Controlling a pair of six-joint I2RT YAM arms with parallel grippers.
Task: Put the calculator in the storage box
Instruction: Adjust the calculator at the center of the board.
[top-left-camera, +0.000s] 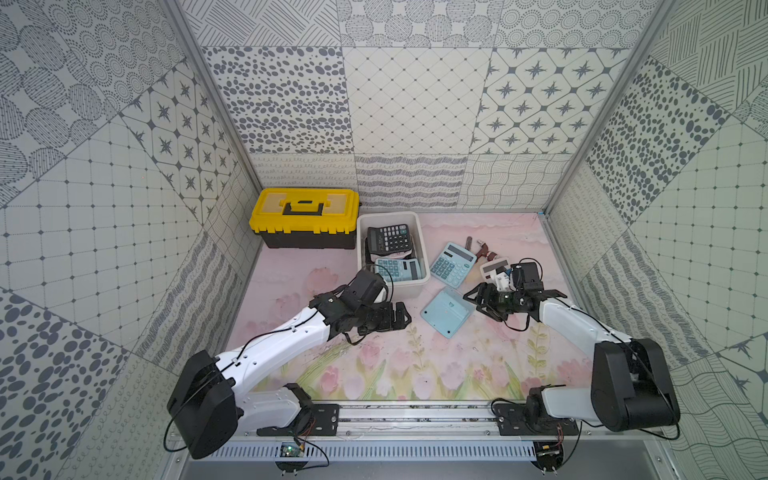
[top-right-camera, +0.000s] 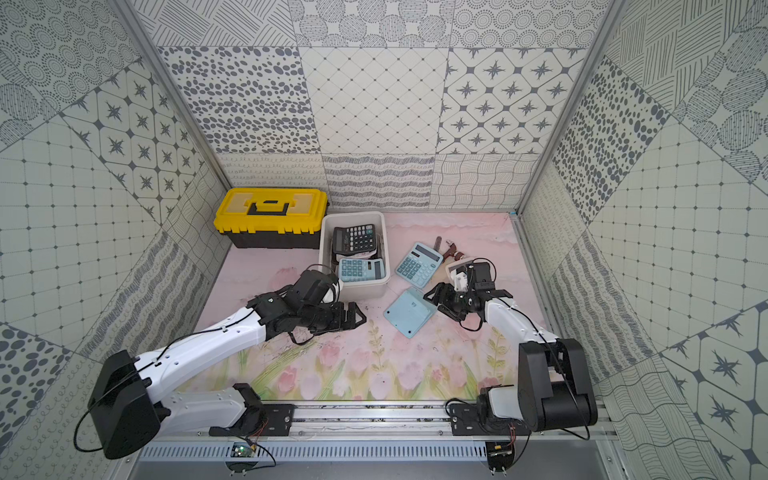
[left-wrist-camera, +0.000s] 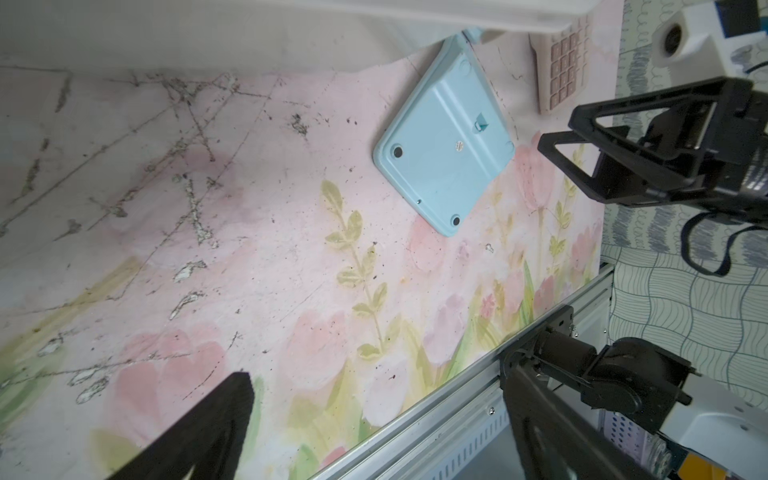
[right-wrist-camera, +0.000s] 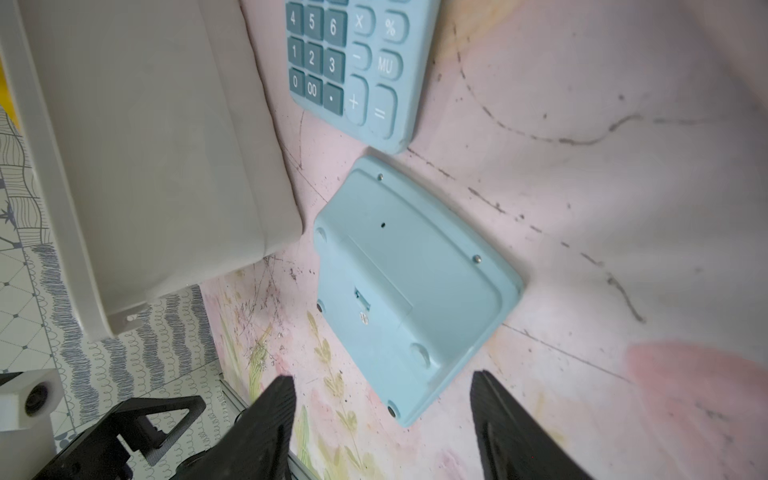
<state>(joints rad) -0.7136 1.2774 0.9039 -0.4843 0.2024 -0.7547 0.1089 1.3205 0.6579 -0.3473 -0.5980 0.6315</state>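
Right wrist view: the right gripper (right-wrist-camera: 380, 376) is spread, pinching nothing, probably lining up on the face-down calculator (right-wrist-camera: 411, 286) at frame centre. That calculator lies on the mat (right-wrist-camera: 582, 166) just beside the storage box (right-wrist-camera: 158, 145) at left, not inside it.

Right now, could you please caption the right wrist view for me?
Open right tool aimed at a face-down blue calculator beside the storage box.

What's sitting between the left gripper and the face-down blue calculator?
Nothing but bare floral mat between the left gripper and the face-down blue calculator, clear in both top views.
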